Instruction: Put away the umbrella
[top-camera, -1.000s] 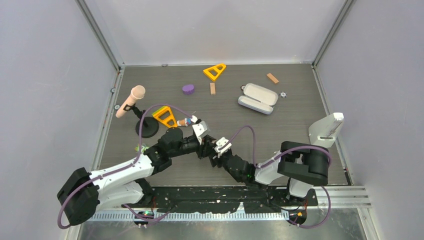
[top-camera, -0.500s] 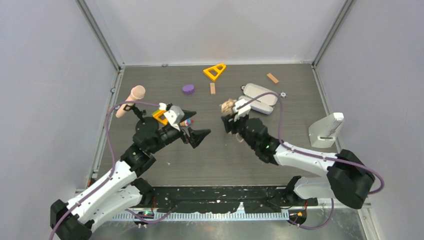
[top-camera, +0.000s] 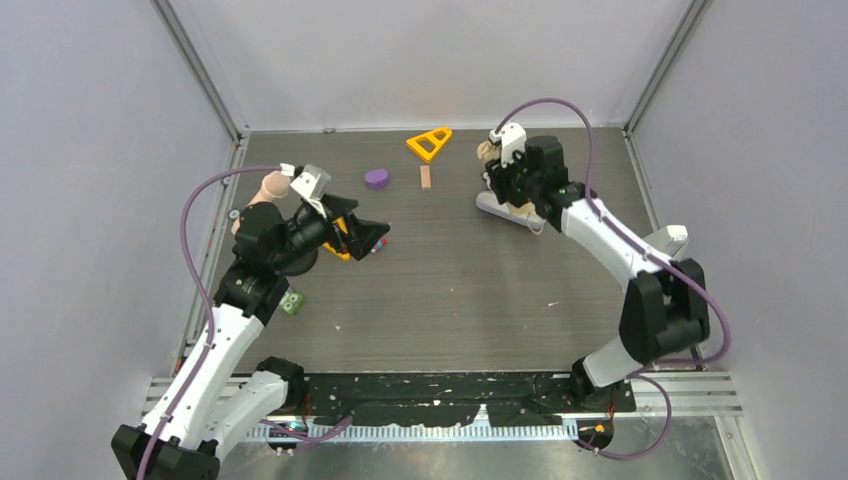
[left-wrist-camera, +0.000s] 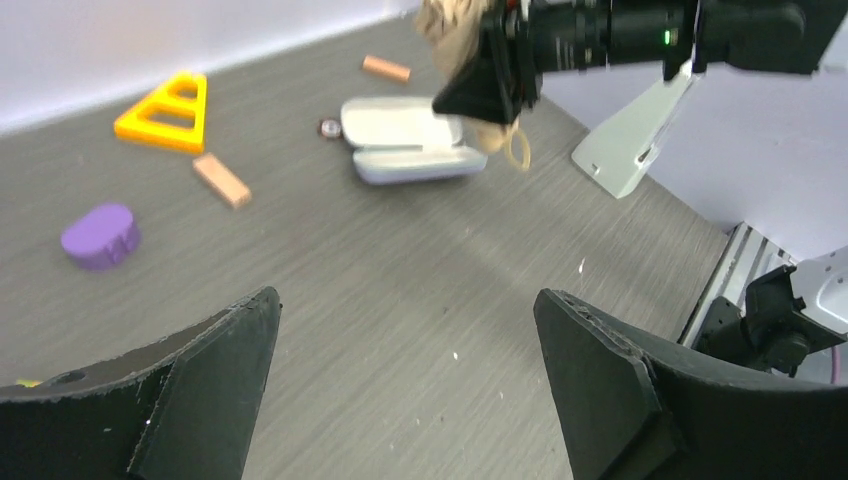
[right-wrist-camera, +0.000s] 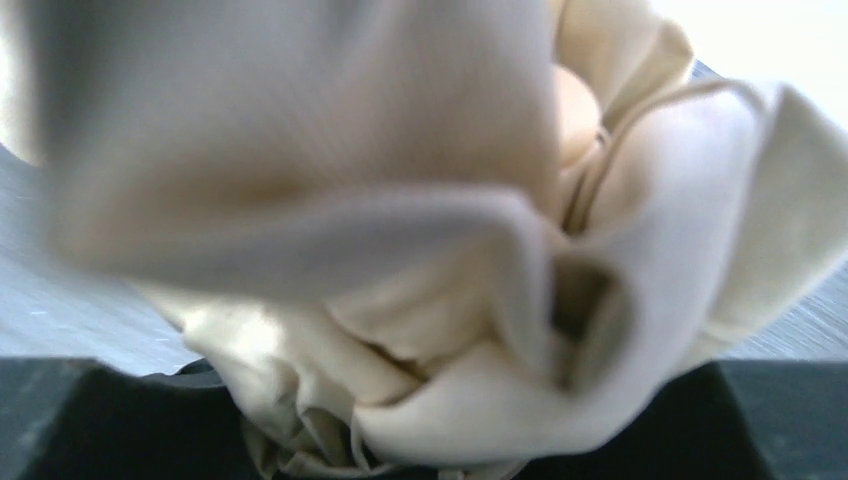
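The umbrella is a bunched bundle of pale beige fabric, and my right gripper is shut on it at the back right of the table. It hangs just above the open lavender-grey case. In the right wrist view the umbrella fills nearly the whole frame, with the dark fingers along the bottom edge. From the left wrist view the umbrella shows above the case, its loop dangling. My left gripper stands wide open and empty at the left; its own view shows bare table between its fingertips.
A pink-headed microphone on a black stand is behind the left arm. An orange triangle, a purple block and a wooden block lie at the back. A white stand is at the right edge.
The arms have parted from the table's middle. My left gripper opened and swung back left. My right gripper carried the umbrella to the back right, over the case.
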